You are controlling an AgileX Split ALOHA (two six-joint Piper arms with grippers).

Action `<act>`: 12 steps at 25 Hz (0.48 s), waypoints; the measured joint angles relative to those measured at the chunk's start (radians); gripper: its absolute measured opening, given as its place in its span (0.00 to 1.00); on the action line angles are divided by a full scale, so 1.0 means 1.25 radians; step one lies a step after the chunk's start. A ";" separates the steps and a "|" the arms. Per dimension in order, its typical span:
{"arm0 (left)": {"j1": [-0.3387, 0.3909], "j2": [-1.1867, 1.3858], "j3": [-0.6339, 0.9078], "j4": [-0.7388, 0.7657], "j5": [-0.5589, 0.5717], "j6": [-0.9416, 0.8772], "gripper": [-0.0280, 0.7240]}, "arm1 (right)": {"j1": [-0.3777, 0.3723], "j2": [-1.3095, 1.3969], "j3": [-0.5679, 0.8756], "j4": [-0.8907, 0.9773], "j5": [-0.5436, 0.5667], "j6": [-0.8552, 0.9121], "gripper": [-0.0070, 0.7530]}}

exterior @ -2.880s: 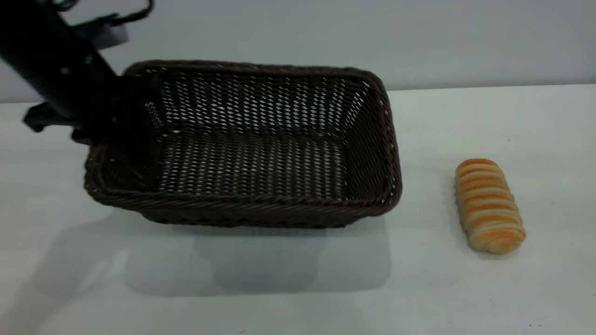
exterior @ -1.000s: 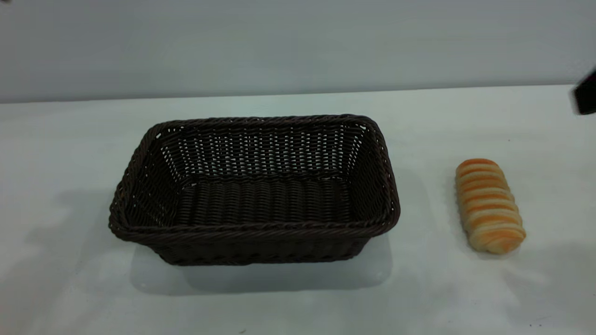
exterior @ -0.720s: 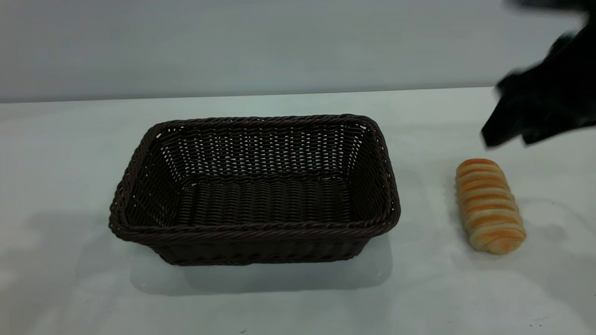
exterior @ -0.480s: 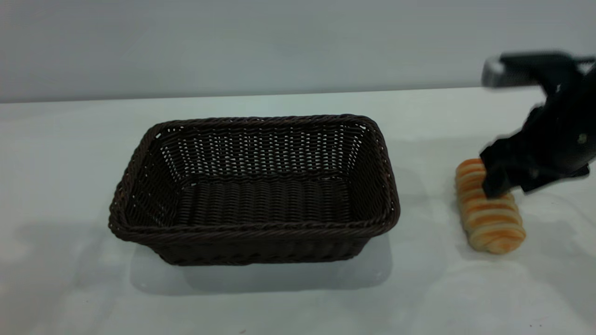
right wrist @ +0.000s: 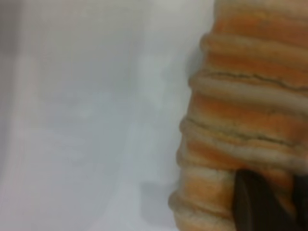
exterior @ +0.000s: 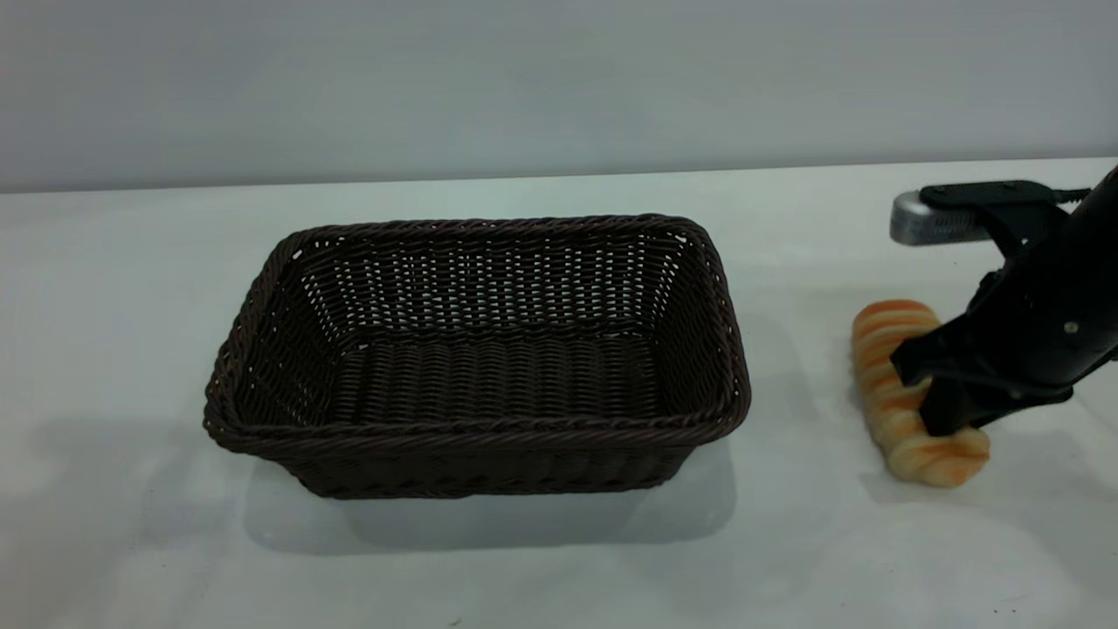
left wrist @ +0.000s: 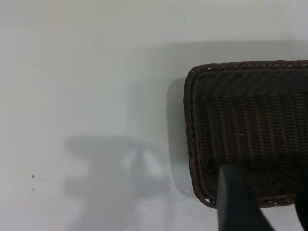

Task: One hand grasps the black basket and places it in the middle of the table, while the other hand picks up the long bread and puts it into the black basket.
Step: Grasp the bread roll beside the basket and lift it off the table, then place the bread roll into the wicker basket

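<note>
The black basket (exterior: 480, 432) stands upright and empty on the white table (exterior: 524, 568), a little left of centre. The long bread (exterior: 878, 349) lies on the table to its right. My right gripper (exterior: 928, 397) has come down from the right onto the bread's middle, and its fingers close on the bread. In the right wrist view the bread (right wrist: 240, 110) fills the right part of the frame, with the gripper (right wrist: 291, 204) pressed into it. My left gripper (left wrist: 269, 207) shows only in the left wrist view, open and empty above one end of the basket (left wrist: 250, 120).
A grey wall runs behind the table's far edge. Bare tabletop (left wrist: 86, 96) lies beside the basket's end, in front of the basket, and between the basket and the bread.
The left arm set the basket down, let go and left the exterior view. The right arm came in from the right and dropped onto the bread, which has shifted slightly.
</note>
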 joint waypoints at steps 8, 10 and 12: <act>0.000 0.000 0.000 0.001 0.000 0.032 0.52 | 0.009 -0.250 -0.027 0.023 0.072 0.012 0.06; 0.000 0.000 0.000 0.001 0.000 0.035 0.52 | 0.034 -0.276 -0.049 0.042 0.107 0.012 0.06; 0.000 0.000 0.000 0.001 0.000 0.035 0.52 | 0.086 -0.281 -0.070 0.063 0.127 0.012 0.07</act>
